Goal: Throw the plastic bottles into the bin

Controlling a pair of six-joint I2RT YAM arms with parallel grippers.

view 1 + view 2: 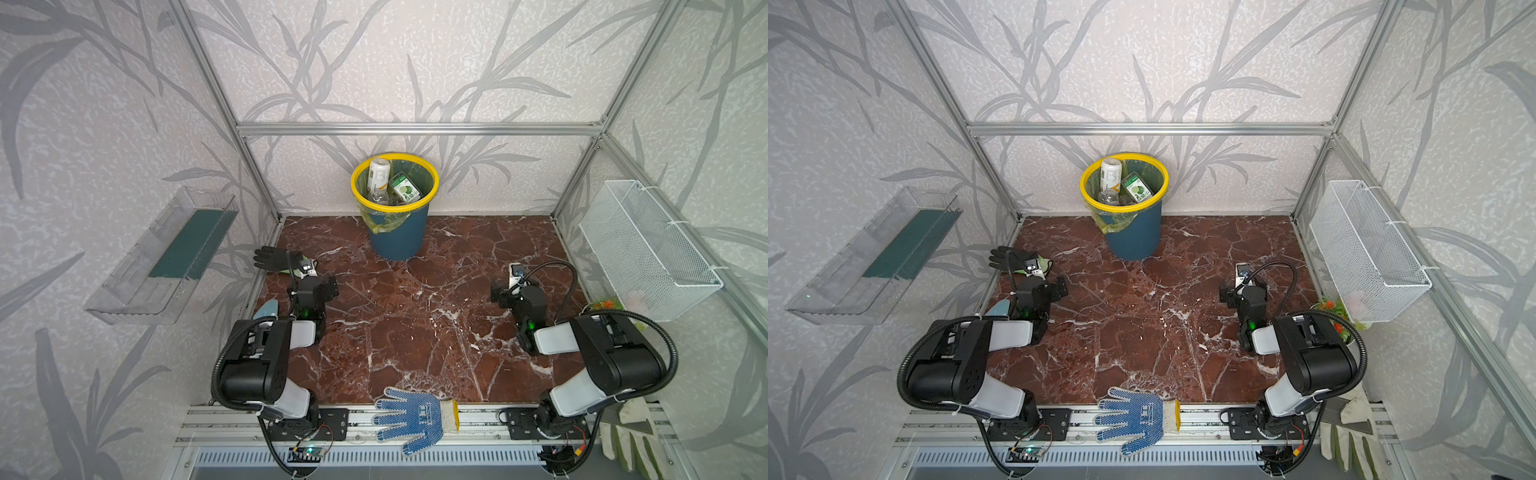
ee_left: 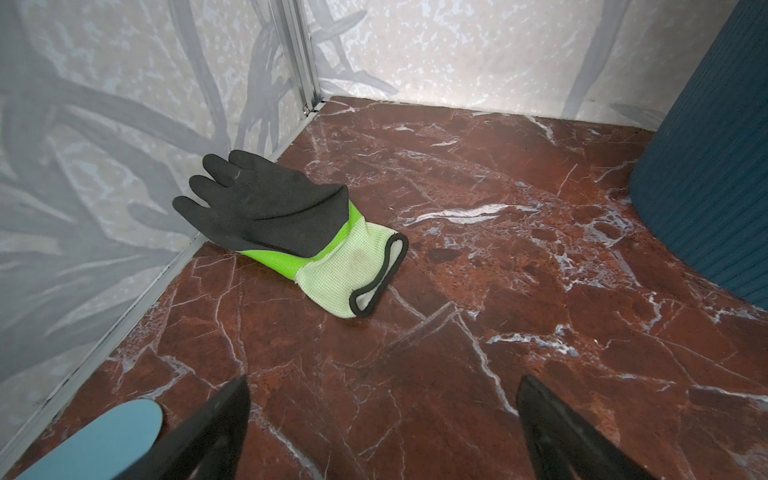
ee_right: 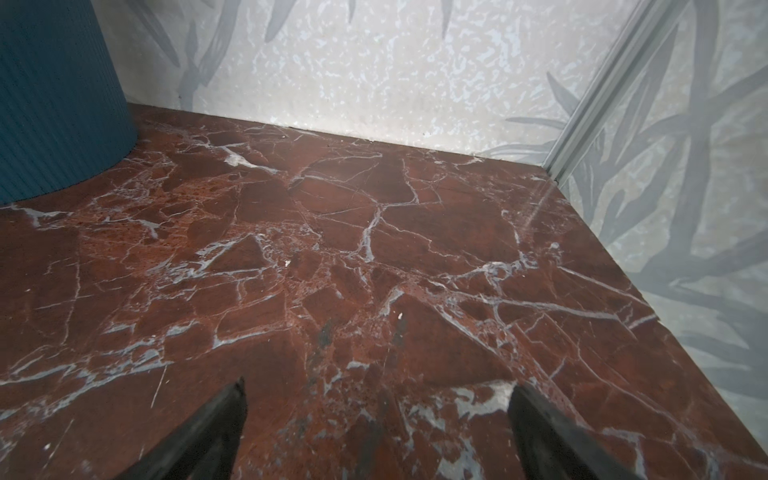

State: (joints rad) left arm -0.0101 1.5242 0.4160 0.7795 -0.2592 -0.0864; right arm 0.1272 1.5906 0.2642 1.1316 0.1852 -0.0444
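Note:
The bin is a dark-blue bucket with a yellow rim and a yellow-green liner, standing at the back middle of the marble floor in both top views. Inside it lie plastic bottles: a white one and a clear one, and a green-labelled box. No bottle shows on the floor. My left gripper hovers low at the left, open and empty. At the right, my right gripper is likewise open over bare marble. The bin's ribbed wall edges both wrist views.
A black-and-green glove lies by the left wall ahead of my left gripper. A blue dotted glove and a pale glove rest on the front rail. A clear wall tray hangs left, a white wire basket right.

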